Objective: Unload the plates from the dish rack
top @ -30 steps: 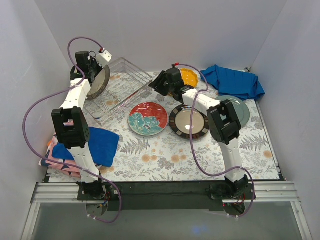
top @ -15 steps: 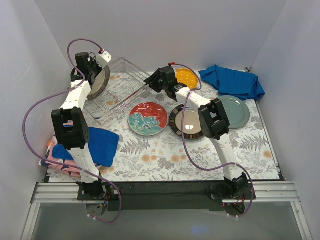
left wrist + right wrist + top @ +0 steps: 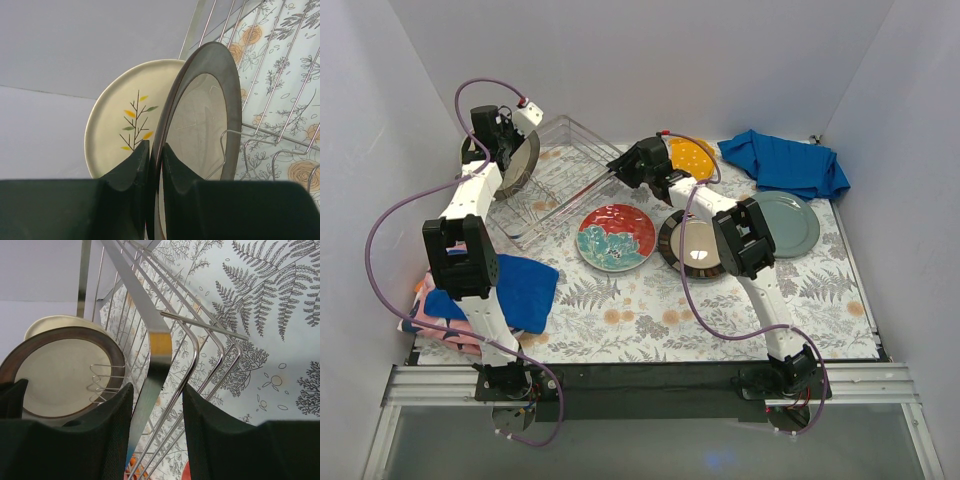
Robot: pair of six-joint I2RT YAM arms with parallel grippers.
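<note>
- Grasp step: left hand (image 3: 154,149) clenched on the dark-rimmed plate (image 3: 200,125), which stands in the dish rack (image 3: 575,160).
- Right hand (image 3: 154,390) straddles the rack's rim, parted.
- Next, likely: brace rack, lift plate straight up.

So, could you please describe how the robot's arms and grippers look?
The left arm and right arm have white links and black joint housings. A purple cable loops along each. The left gripper and right gripper each have two dark, tapered fingers.
</note>
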